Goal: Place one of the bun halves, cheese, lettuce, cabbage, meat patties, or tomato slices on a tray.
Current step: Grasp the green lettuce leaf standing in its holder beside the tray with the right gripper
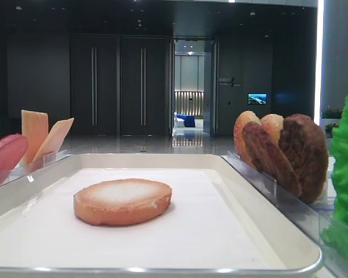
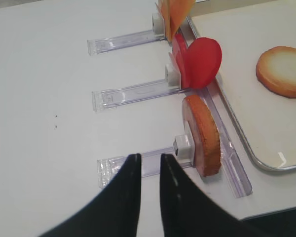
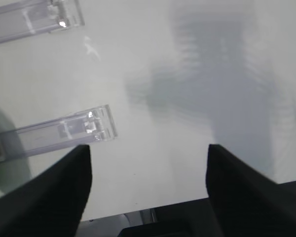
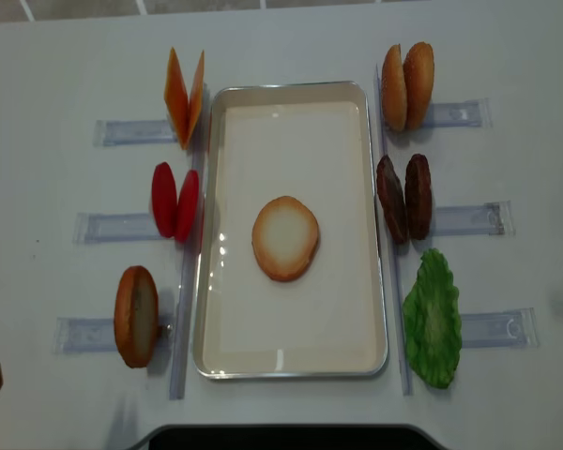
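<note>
**On the cream tray, one bun half lies flat**

At the middle of a white table [image 4: 291,37], a shallow rectangular tray [image 4: 291,361] with a raised, rounded rim and a pale paper-like lining carries a single bun half [image 4: 285,237], a golden-brown disc lying with its paler toasted face up. Narrow clear plastic holders [image 4: 122,131] flank the tray on both long sides. On the left side stand two thin orange-yellow cheese slices [image 4: 184,97] leaning apart in a V, two glossy red tomato slices [image 4: 174,202], and another bun half on edge [image 4: 136,316]. On the right side stand a pair of bun halves [image 4: 407,85], two dark, rough-grained meat patties [image 4: 403,197], and a bright green lettuce leaf [image 4: 433,319] with ruffled edges.

Seen from its own wrist camera, the left gripper [image 2: 147,170] hovers above the table just beside the upright bun half, its black fingers nearly together with only a slim gap, holding nothing. The right gripper [image 3: 149,158] hangs over bare tabletop near a clear holder, its dark fingers spread wide and empty.
</note>
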Controlling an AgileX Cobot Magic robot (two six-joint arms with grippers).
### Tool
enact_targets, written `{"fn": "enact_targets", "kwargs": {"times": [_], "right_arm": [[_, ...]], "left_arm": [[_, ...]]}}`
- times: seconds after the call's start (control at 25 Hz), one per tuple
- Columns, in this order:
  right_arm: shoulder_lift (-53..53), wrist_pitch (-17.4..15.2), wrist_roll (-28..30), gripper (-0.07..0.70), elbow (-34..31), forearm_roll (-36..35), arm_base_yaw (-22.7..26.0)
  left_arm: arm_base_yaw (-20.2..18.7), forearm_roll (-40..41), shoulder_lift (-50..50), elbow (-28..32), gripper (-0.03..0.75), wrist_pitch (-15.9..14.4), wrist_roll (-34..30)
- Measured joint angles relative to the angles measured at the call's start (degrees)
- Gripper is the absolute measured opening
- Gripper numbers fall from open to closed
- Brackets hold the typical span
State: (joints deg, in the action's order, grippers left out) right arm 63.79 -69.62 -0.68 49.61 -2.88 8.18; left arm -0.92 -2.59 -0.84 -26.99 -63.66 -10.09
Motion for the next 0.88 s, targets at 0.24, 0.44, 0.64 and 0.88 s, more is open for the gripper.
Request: {"fn": "enact_targets", "kwargs": {"times": [0.24,0.44,0.64,0.88], "right_arm": [[0.40,-0.12,-11.23,0.467,0.07,-0.78,-15.44],[4.45,-0.39,-25.98,0.466,4.25,1.50,-34.82],[10.63,-0.34,-36.21,0.466,11.04,3.81,-48.84],[16.44,-0.14,-39.73,0.466,12.06,5.31,-54.49]], "left_arm": [[0.00,0.00,0.00,0.00,0.105,0.00,0.00],[0.00,0.00,0.00,0.00,0.102,0.00,0.00],[0.00,0.00,0.00,0.00,0.065,0.00,0.00],[0.00,0.00,0.00,0.00,0.021,0.00,0.00]]}}
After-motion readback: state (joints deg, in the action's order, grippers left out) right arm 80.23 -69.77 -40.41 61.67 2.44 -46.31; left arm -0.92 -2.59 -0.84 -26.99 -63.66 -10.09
